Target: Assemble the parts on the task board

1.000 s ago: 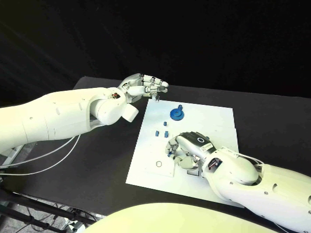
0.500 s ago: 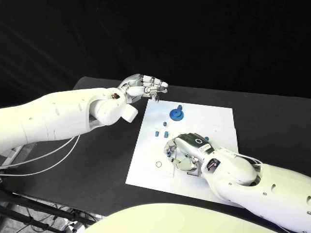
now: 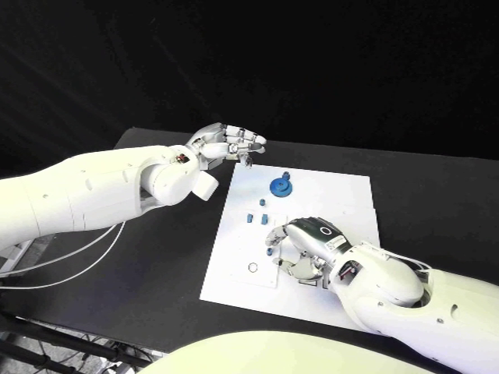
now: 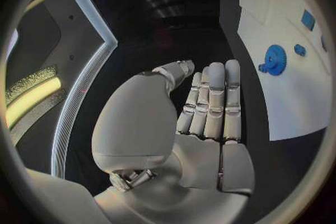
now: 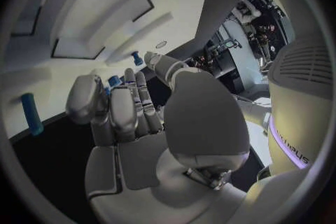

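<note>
The white task board (image 3: 328, 195) lies mid-table. A blue gear (image 3: 281, 185) (image 4: 273, 60) sits at its far end, with three small blue parts (image 3: 261, 204) just nearer. My right hand (image 3: 306, 245) (image 5: 133, 117) is curled over the board's middle. Its thumb and fingertips are parted above a small blue part (image 3: 272, 251) (image 5: 114, 80) down at the board. My left hand (image 3: 227, 144) (image 4: 203, 117) hovers by the board's far left corner, fingers side by side, holding nothing.
A small ring-shaped hole (image 3: 253, 267) marks the board near its left edge. In the right wrist view another blue peg (image 5: 31, 113) lies on the board (image 5: 42, 81), beside rectangular recesses. The black table (image 3: 160, 234) surrounds the board.
The whole head view has shifted a little. Both hands keep their places relative to the board.
</note>
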